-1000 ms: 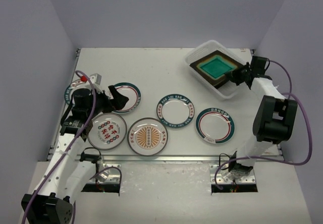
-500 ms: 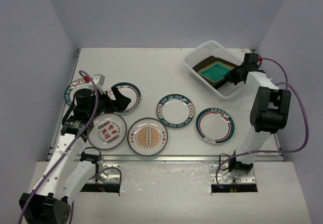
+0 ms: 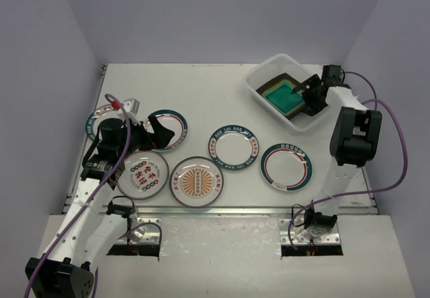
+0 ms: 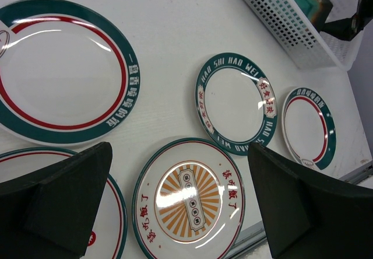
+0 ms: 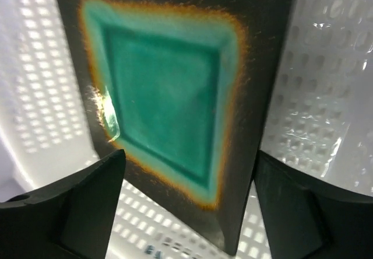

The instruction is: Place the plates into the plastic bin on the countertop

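The plastic bin (image 3: 253,83) stands at the back right of the countertop (image 3: 201,90). A square dark-rimmed plate with teal glaze (image 3: 281,95) (image 5: 169,95) lies inside it. My right gripper (image 3: 310,88) (image 5: 189,160) hangs open just above that plate's near corner, fingers either side, not gripping. Round plates lie in front: a teal-and-red-rimmed one (image 3: 173,125) (image 4: 58,72), a red-character one (image 3: 142,172), a sunburst one (image 3: 196,180) (image 4: 189,198), a lettered teal one (image 3: 234,147) (image 4: 236,110) and another teal-and-red one (image 3: 287,166) (image 4: 309,128). My left gripper (image 3: 158,135) (image 4: 180,171) hovers open and holds nothing.
One more round plate (image 3: 93,120) at the far left is partly hidden behind my left arm. The bin's perforated wall (image 5: 326,95) rises close beside my right fingers. The countertop's metal front edge (image 3: 222,211) runs just before the plates.
My right gripper went from shut on the square plate to open, leaving it in the bin, and the wrist shifted slightly back. The left arm barely moved.
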